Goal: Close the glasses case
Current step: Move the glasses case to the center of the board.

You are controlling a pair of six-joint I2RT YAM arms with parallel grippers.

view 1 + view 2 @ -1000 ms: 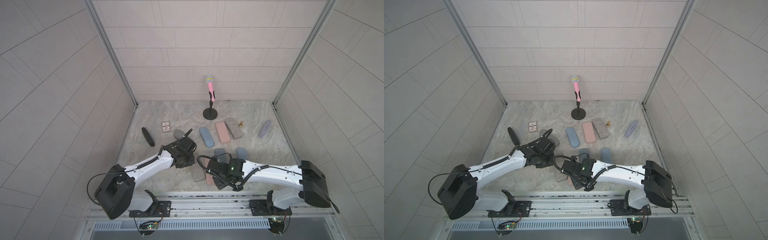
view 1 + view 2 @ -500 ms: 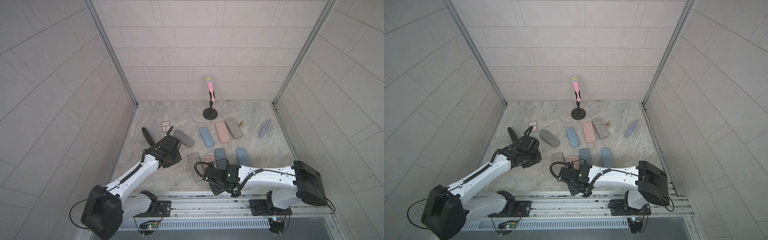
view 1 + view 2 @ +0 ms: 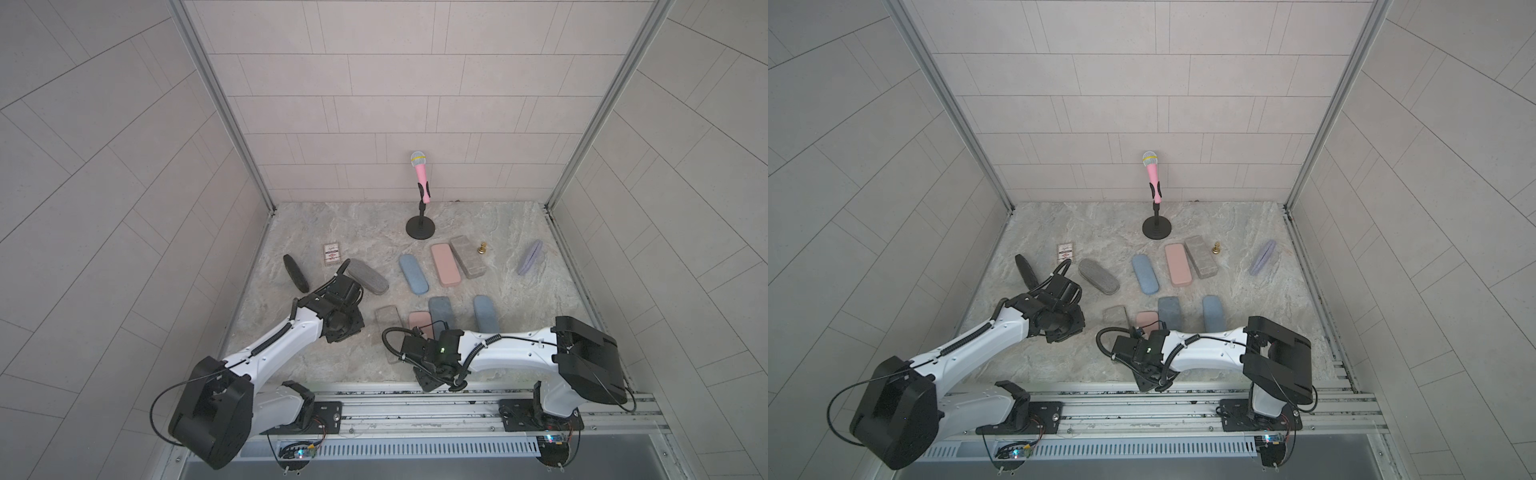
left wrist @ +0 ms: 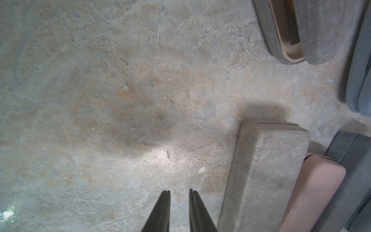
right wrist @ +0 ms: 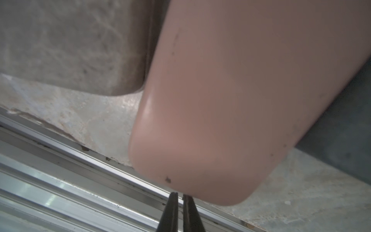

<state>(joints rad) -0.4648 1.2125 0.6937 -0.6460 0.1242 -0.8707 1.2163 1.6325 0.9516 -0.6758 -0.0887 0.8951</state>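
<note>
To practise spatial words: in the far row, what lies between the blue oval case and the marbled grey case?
A pink case, close beside the marbled grey case; both top views show it.

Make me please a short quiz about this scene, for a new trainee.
1. True or false: the pink microphone stands upright.
2. The left gripper holds: A) a case, B) nothing, C) a card.
3. In the left wrist view, is the grey felt case fully shut or ajar?
Key: 1 true; 2 B; 3 ajar, its beige lining shows.
</note>
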